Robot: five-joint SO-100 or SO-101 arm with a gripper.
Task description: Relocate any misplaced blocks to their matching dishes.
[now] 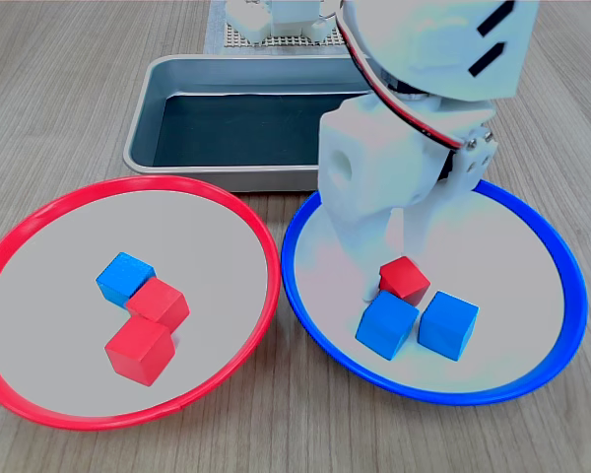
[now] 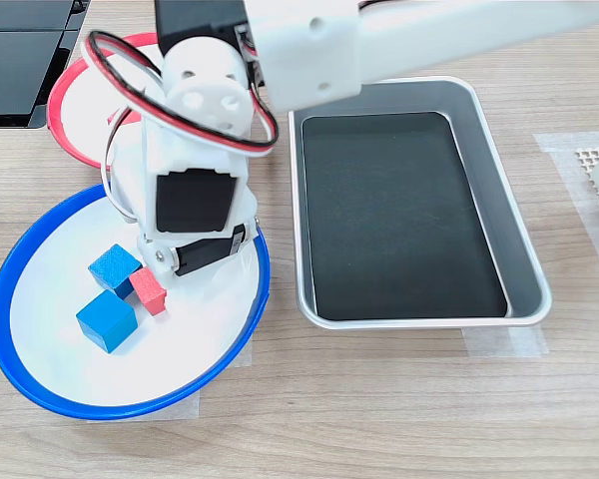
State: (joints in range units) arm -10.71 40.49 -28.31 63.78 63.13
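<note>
In both exterior views, the end effector [image 1: 402, 279] is seen lowered into the blue-rimmed dish [image 1: 561, 258], closed around the red cube [image 1: 405, 279] beside 2 blue cubes [image 1: 386, 323].

A light wood-grain table [image 1: 59, 89] carries everything in both exterior views. Directly on it lie three vessels. A large shallow round red-rimmed dish with a pale grey inside [image 1: 39, 222] sits at the first exterior view's left, and just beside it, at that view's right, a matching blue-rimmed dish [image 1: 561, 266]; their rims nearly touch. Behind both, close to their far edges, rests a rectangular silver metal tray with a dark bottom [image 1: 143, 123]. In the second exterior view, strips of what seems to be clear tape [image 2: 504, 341] lie on the wood at the tray's near edge, and a pale perforated mat [image 2: 589, 160] lies at the second exterior view's right edge.
</note>
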